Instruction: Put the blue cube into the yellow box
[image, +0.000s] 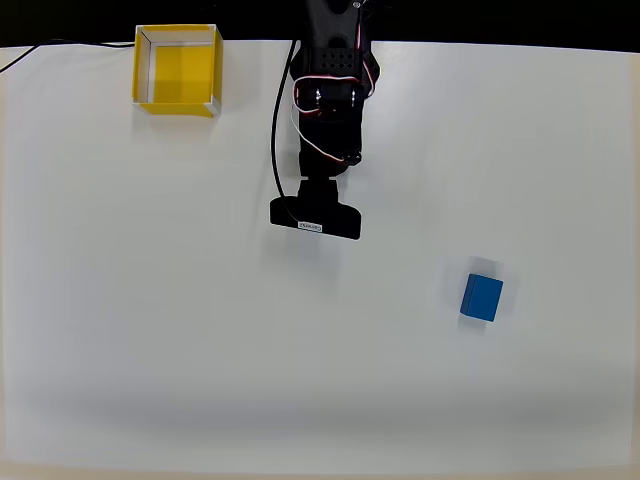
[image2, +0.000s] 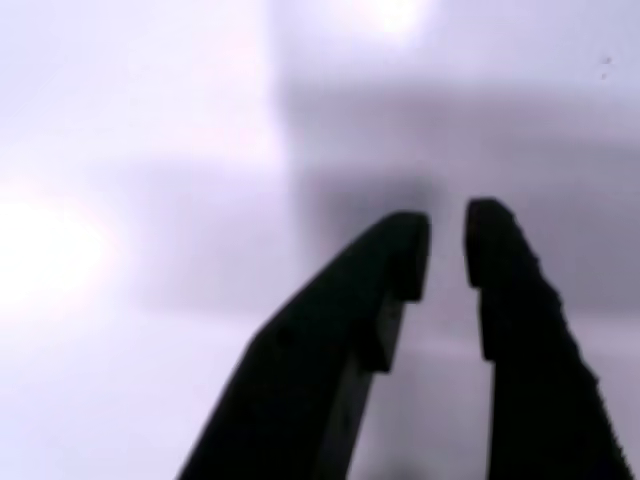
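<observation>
**Cube on the table, box at the far left, gripper holding nothing**

Start with the wrist view. You see the gripper (image2: 446, 250) against a blurred pale background. Its two dark fingers (image2: 520, 330) stand close together with only a narrow gap at the tips, and nothing sits between them. The surface behind is too blurred for you to make out any detail.

Move to the overhead view. The blue cube (image: 482, 297) lies on the white table (image: 150, 330), to the right of centre and towards the near side. It rests flat, casts a faint shadow, and touches nothing. It is well apart from the arm.

The black arm (image: 325, 120) reaches in from the far edge near the middle, with red and white wires looped along it and a black cable running down its left side. Its near end is a wide black block carrying a small white label. From above you cannot see the fingers beneath that block.

The yellow box (image: 212, 70) stands at the far left corner, open top upward, its yellow floor bare. It is well apart from both cube and arm.
</observation>
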